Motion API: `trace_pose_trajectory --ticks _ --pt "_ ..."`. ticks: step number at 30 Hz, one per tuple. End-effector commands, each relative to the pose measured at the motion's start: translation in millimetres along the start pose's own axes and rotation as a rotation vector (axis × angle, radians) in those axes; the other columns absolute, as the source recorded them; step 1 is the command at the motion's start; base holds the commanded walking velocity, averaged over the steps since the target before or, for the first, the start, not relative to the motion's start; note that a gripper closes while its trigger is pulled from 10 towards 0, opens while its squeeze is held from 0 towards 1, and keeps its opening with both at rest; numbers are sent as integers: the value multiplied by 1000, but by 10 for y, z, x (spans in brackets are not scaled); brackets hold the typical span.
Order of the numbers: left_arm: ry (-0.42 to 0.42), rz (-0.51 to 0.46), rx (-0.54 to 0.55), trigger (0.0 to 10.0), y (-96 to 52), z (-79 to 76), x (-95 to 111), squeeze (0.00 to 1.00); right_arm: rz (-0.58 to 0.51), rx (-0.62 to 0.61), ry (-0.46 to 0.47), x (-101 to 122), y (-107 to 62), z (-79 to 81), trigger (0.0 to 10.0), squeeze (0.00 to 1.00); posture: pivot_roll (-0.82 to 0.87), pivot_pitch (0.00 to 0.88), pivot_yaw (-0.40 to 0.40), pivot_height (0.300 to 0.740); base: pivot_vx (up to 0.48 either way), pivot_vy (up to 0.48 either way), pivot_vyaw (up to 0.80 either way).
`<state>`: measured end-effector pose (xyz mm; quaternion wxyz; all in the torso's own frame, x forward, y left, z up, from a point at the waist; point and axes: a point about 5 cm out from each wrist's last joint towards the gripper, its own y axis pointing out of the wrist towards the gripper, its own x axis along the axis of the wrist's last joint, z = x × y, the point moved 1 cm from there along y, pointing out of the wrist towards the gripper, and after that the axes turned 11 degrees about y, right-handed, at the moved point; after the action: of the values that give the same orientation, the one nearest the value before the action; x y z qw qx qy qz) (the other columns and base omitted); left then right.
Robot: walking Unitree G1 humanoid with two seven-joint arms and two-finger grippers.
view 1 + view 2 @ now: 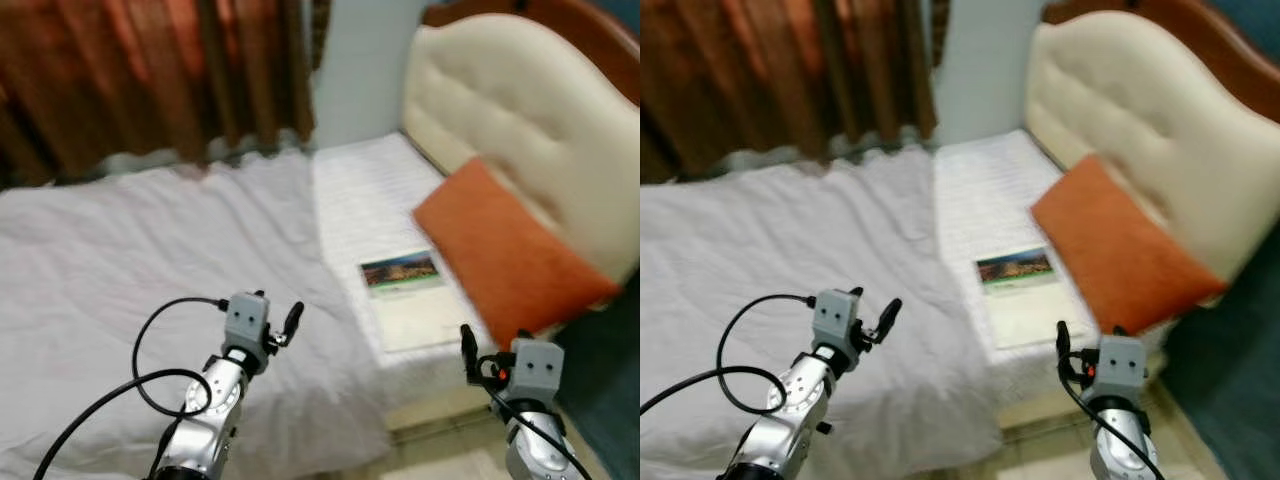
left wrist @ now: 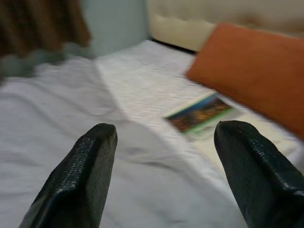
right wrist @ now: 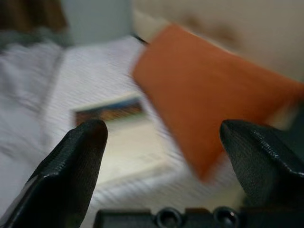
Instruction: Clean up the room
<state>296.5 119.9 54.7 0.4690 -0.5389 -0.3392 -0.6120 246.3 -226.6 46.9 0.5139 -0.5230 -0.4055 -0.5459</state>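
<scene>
Judging progress w/ the bed [image 1: 350, 190] as landmark: its grey blanket [image 1: 130, 280] lies spread but rumpled, covering all but the head end, where bare mattress shows. Orange pillow [image 1: 510, 250] leans askew on the headboard [image 1: 520, 110]; a book [image 1: 405, 300] lies flat beside it, near the bed's near edge. Fits either mid-tidy or nearly done; can't tell which. Left tool [image 1: 275, 330] hovers over the blanket near its edge, fingers wide, holding nothing. Right tool [image 3: 164, 156] sits just off the bed's near edge by the book, wide, empty. Open room above the bed; curtain [image 1: 150, 70] behind.
</scene>
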Motion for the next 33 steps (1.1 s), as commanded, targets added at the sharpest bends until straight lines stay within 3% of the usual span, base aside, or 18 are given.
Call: trace_pose_trajectory --ticks 1,7,16,24,33 --pt "-18 26 -12 10000 -50 -63 -78 0 35 -22 -28 -22 -93 -148 10000 0 -107 0 -9 740 0 0 -725" --pt "-12 21 41 10000 -145 -25 -112 0 94 15 -68 -78 -162 -219 10000 0 -86 3 -48 740 0 0 -730" --pt "-2 0 -3 10000 -121 -72 -60 0 124 -4 -19 -129 -74 -220 10000 0 -67 0 -42 740 0 -480 -733" --pt "53 -3 -58 10000 -47 -82 -27 0 113 -29 5 -142 -47 -209 10000 0 -83 0 -7 740 0 -480 -738" --pt "53 -7 -115 10000 81 -164 32 0 83 -46 68 -175 -86 -209 10000 0 -110 0 33 740 0 -480 -753"
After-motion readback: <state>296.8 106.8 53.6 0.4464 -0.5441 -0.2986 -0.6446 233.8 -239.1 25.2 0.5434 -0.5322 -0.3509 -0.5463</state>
